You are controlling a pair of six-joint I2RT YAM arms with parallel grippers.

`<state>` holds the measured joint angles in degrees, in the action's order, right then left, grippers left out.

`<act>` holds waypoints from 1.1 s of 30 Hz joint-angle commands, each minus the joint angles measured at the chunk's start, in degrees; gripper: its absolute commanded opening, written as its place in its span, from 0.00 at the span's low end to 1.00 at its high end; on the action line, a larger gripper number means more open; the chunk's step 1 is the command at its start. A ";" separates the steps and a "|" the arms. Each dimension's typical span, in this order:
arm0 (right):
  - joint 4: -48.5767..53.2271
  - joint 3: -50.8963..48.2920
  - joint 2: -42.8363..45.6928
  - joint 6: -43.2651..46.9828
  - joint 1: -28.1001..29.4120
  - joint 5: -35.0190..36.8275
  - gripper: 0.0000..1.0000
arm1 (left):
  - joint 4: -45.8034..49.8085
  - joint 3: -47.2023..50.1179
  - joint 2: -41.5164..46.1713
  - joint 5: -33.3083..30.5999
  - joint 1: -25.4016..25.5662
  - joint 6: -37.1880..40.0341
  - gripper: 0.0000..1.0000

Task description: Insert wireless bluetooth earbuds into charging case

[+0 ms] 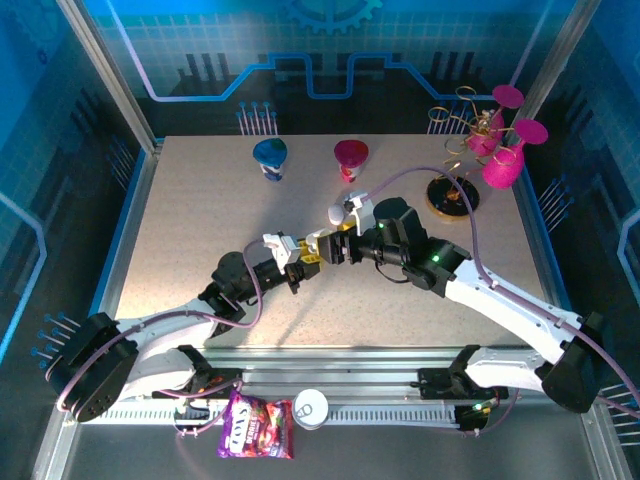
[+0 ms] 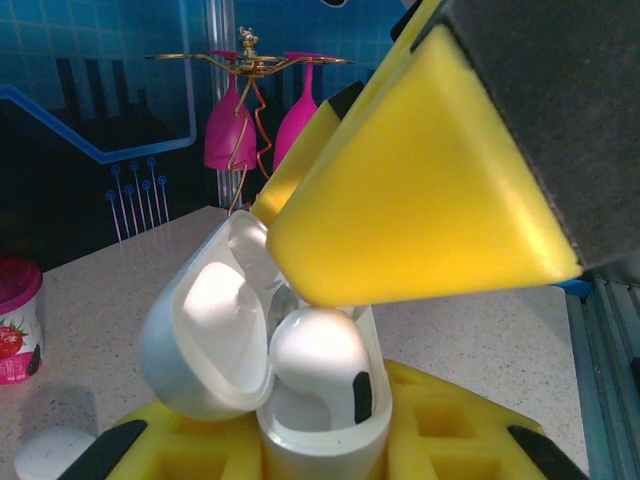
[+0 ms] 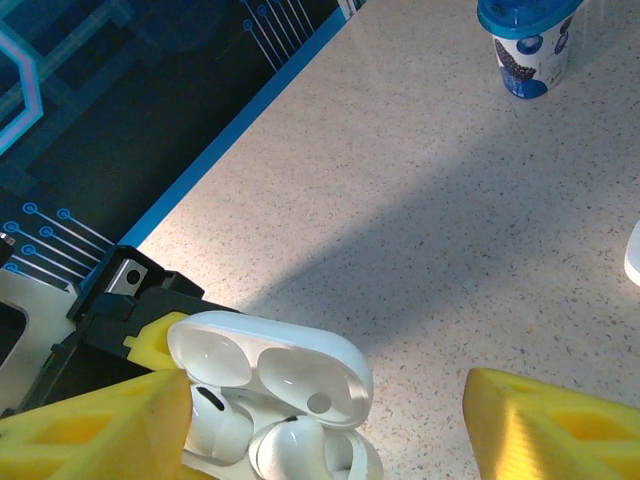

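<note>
Left hand: clenched on the charging case, lower shell gripped between its yellow pads, lid hinged open, the whole held above the middle of the desk. Contents: one earbud in the near socket, head riding high and seemingly not fully seated; the right wrist view suggests a second earbud in the neighbouring socket. Right hand: released, grasping nothing, fingers spread wide to either side of the case, one yellow finger hanging just over the open lid and the earbud; whether it touches cannot be told. Step in hand, by judgement: pressing the earbud home. Handling advised: left hand steady and the case upright, right finger brought straight down on the earbud's head, clear of the lid, with light pressure so the stem slides in without tipping. Surroundings, well apart: blue-lidded cup, pink-lidded cup, pink glasses on a gold rack, snack bag.
</note>
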<state>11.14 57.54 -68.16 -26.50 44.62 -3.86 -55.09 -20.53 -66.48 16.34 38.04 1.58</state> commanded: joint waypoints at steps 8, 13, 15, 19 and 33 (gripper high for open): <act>5.84 -0.55 1.97 0.60 0.55 1.08 0.72 | -2.57 -1.80 0.26 1.49 0.20 0.61 0.00; 4.88 1.59 2.47 1.35 0.85 -0.42 0.73 | -2.87 -1.71 -0.72 2.51 0.25 0.79 0.00; 3.81 2.05 2.67 1.23 0.80 -0.71 0.74 | -3.49 -1.45 -1.09 3.50 0.20 1.28 0.00; 1.76 2.50 2.60 0.81 0.61 -2.25 0.75 | -4.95 -0.65 -1.68 4.13 0.23 1.49 0.00; 4.87 -3.20 2.87 -0.68 0.54 -0.07 0.71 | -4.66 -1.41 -1.03 7.22 0.17 0.88 0.00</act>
<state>12.80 55.81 -66.26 -27.18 44.69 -5.17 -55.51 -20.53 -67.90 21.37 38.04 1.83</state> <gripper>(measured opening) 0.710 0.226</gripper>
